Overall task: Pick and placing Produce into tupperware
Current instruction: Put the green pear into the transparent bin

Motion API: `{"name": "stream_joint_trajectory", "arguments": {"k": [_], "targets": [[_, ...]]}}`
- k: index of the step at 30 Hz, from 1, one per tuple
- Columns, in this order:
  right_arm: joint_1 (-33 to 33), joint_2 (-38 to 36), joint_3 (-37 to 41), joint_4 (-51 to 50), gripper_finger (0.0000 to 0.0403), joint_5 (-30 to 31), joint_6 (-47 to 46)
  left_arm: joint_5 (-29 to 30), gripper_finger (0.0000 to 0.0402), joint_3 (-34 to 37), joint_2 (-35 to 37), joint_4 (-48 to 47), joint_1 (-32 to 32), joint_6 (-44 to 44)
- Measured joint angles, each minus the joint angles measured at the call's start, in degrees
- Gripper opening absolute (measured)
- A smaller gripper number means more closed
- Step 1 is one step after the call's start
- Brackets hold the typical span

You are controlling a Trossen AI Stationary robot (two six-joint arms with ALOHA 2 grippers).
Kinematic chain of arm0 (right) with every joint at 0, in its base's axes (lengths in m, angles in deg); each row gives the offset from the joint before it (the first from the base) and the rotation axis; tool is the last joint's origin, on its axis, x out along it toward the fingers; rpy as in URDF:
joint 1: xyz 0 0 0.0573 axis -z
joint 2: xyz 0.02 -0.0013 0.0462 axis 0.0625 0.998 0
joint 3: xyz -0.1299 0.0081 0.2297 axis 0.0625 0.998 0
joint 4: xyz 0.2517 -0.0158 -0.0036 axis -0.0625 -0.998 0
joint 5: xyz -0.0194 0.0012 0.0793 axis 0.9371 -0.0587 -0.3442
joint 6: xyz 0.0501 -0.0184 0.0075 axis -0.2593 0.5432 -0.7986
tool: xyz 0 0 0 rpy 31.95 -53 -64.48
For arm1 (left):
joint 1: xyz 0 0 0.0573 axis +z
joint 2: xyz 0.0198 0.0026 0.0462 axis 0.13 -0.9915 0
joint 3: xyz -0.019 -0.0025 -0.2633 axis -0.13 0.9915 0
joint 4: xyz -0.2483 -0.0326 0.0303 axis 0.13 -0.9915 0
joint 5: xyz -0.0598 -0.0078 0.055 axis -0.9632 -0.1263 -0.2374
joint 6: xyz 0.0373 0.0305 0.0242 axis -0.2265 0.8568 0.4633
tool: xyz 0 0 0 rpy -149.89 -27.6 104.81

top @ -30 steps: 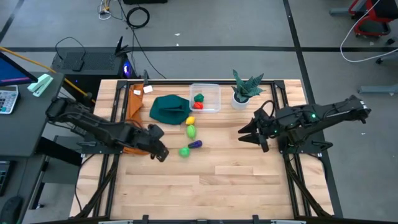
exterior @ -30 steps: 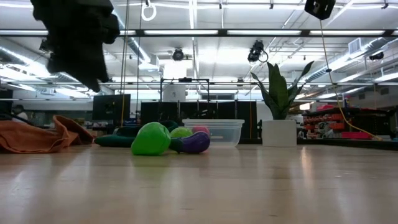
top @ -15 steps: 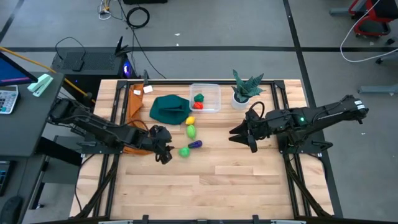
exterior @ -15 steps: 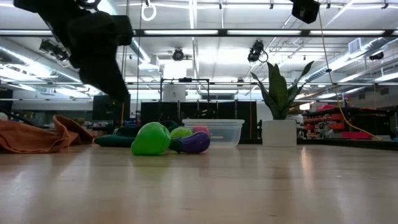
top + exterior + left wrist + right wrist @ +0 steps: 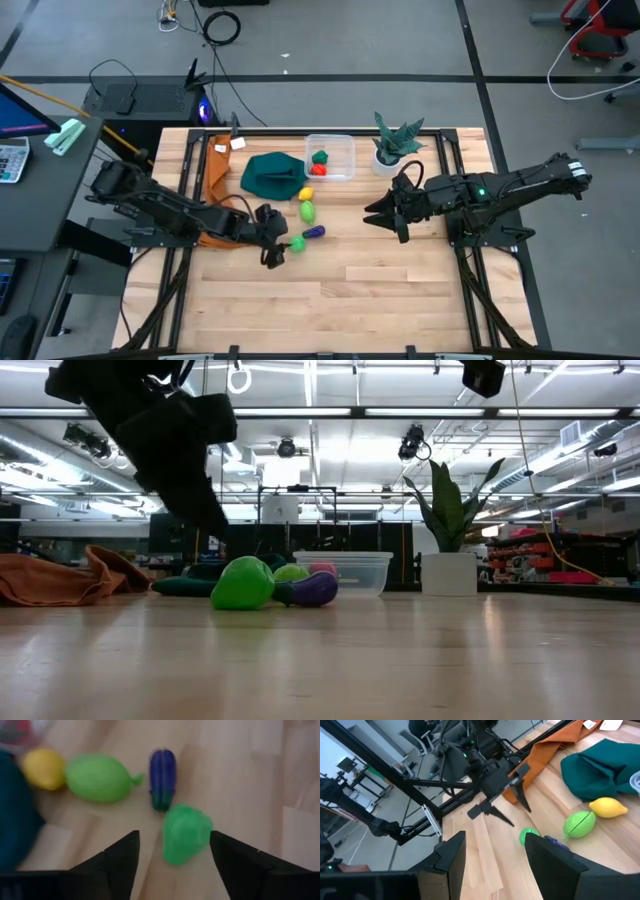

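The left gripper (image 5: 274, 245) hovers with fingers open just beside the green fruit (image 5: 297, 243), which lies on the desk (image 5: 380, 290) near the tupperware (image 5: 331, 157). The right gripper (image 5: 385, 216), fingers open, waits empty.

left gripper (image 5: 172, 851) open over green piece (image 5: 185, 833) | purple piece (image 5: 162, 778) touching it | lime piece (image 5: 98, 777), yellow piece (image 5: 44, 768) beyond
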Motion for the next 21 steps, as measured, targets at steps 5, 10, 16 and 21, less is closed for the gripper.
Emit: {"name": "stream_joint_trajectory", "arguments": {"k": [5, 10, 16, 21], "targets": [[0.0, 0.0, 0.0, 0.1, 0.0167, 0.0, 0.0, -4.6, 0.0309, 0.0, -2.8, 1.6, 0.5, -1.0], [0.0, 0.0, 0.0, 0.4, 0.0167, -0.6, -0.2, -5.1, 0.0351, 0.0, -4.3, 1.8, 1.0, -0.8], [0.0, 0.0, 0.0, 0.8, 0.0167, -1.5, -0.6, -6.9, 0.0376, 0.0, -5.6, 3.8, 2.8, 3.3], [0.0, 0.0, 0.0, 0.8, 0.0167, -1.8, -0.9, -10.0, 0.0375, 0.0, -6.8, 5.6, 4.4, 7.4]]}}
